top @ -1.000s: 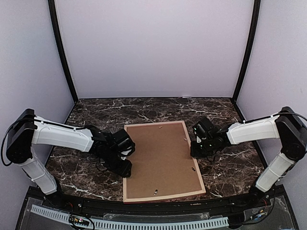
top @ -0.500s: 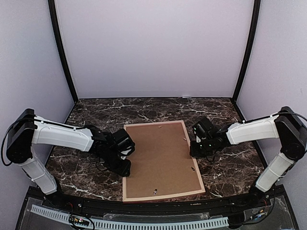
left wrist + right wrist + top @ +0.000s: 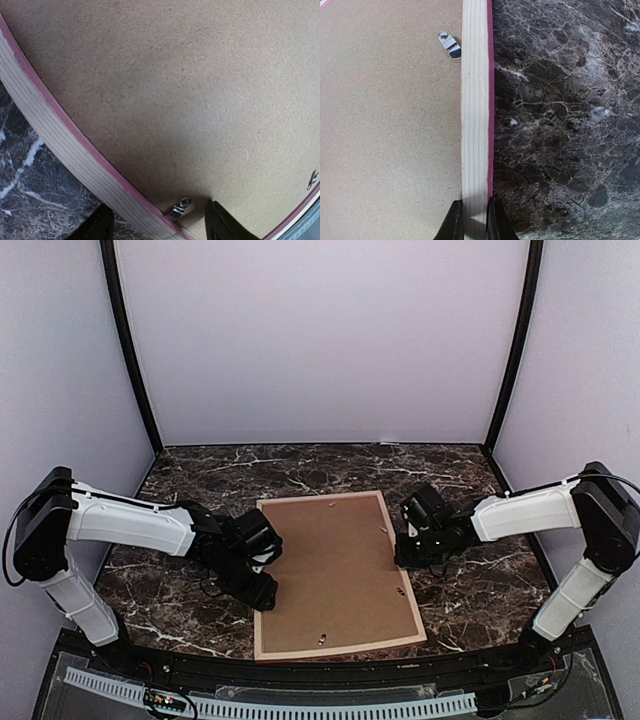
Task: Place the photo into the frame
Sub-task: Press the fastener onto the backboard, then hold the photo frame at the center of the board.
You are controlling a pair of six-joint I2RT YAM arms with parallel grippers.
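Lying frame (image 3: pixel 475 125): face down on marble table (image 3: pixel 480 590), brown backing board (image 3: pixel 335 570) uppermost, mid-table
Long axis: near edge toward far wall, near end swung slightly right
Right gripper (image 3: pixel 474 222): pinched shut on right rail
Left gripper (image 3: pixel 157 227): jaws apart, straddling left rail beside metal tab (image 3: pixel 182 207)

This looks like a robot test booth in a lab. Plain pale walls (image 3: pixel 320 340) close off three sides, with black posts (image 3: pixel 128 350) running up the left and right. Two white-and-black robot arms, lower left (image 3: pixel 130 525) and lower right (image 3: pixel 530 512), are mounted along the bottom edge of a dark marble counter (image 3: pixel 200 472), beside a slotted cable strip (image 3: pixel 300 708).
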